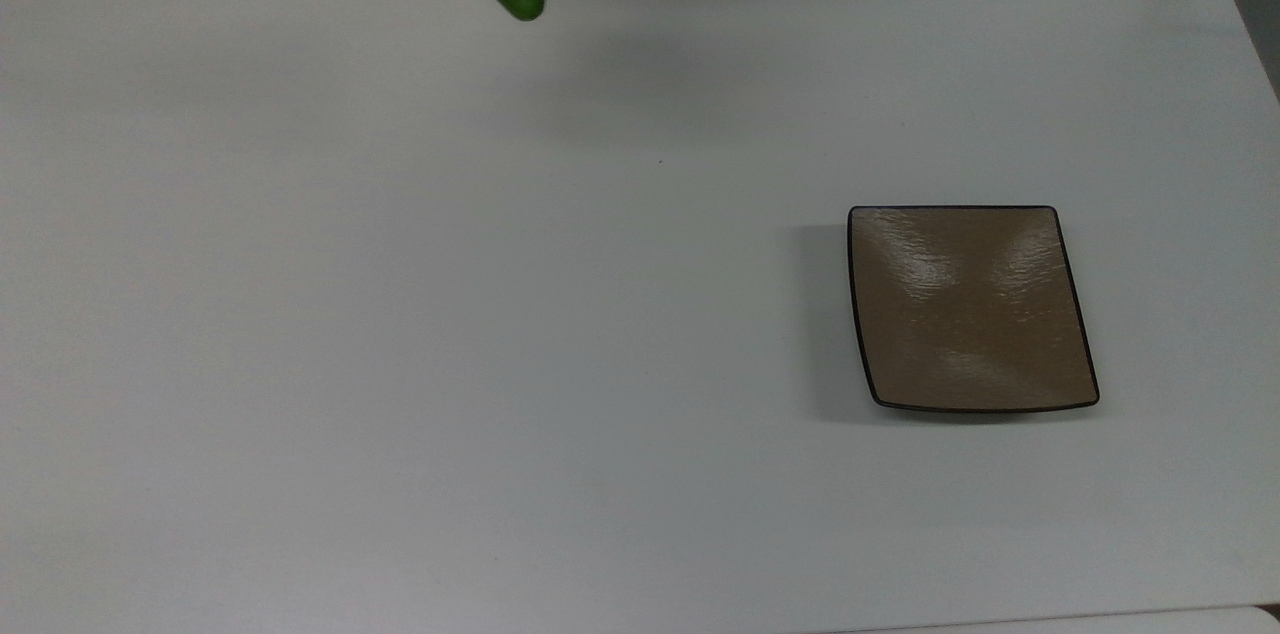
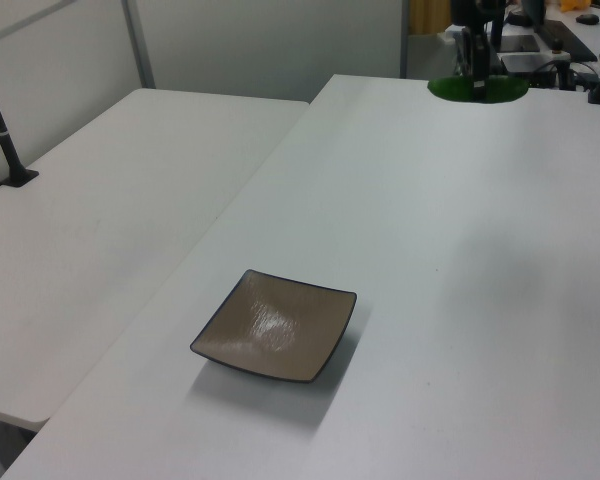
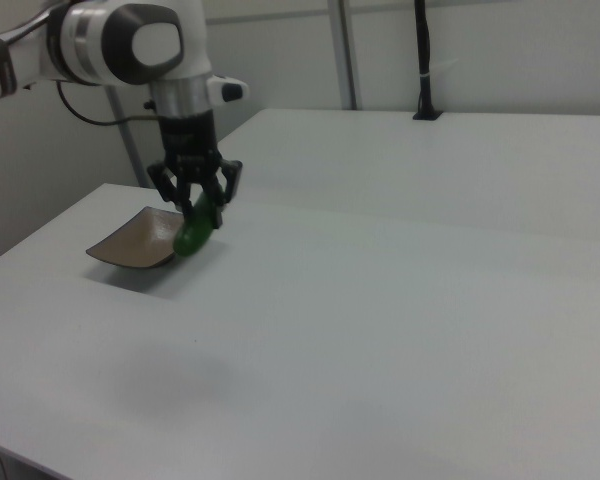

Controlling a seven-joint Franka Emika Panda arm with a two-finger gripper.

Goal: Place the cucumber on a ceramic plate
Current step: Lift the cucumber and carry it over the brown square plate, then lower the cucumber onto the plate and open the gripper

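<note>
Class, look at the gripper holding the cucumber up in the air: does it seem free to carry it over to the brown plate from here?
Probably yes. The gripper holds the cucumber lifted above the table, and the bare tabletop towards the ceramic plate has nothing in the way.

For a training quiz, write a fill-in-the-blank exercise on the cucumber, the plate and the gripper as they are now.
1. The gripper is shut on the ____.
2. The cucumber hangs in the air, so it is not yet on the ____.
3. The plate has the shape of a ____.
4. The plate rests on a table whose colour is ____.

Missing words: cucumber; plate; square; white
</note>
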